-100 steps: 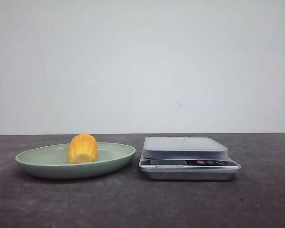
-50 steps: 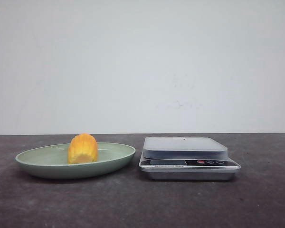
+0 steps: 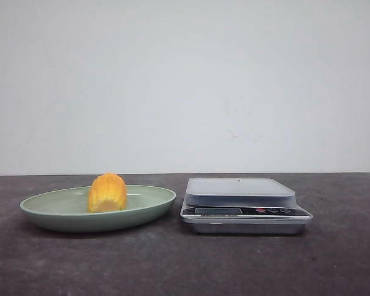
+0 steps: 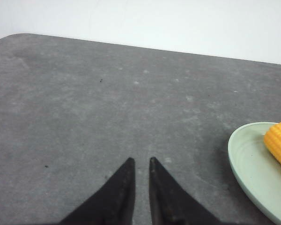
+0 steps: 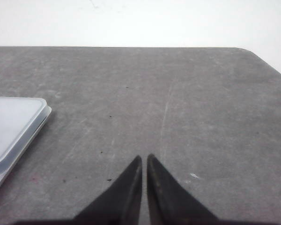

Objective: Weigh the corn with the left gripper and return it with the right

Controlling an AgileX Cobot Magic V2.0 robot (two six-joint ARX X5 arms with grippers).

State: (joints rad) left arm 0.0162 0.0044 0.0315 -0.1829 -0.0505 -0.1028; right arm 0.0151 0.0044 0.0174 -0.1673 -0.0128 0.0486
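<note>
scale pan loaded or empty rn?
Empty. The scale has a bare pan; the corn sits in the green plate beside it.

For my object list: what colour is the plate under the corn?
Pale green plate; the front view shows it best.

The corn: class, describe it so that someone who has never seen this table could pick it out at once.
On the dark table a green plate lies to the left of a silver kitchen scale. The corn lies on that plate, a cob seen end-on from the front, the only yellow-orange, ridged thing there.
</note>
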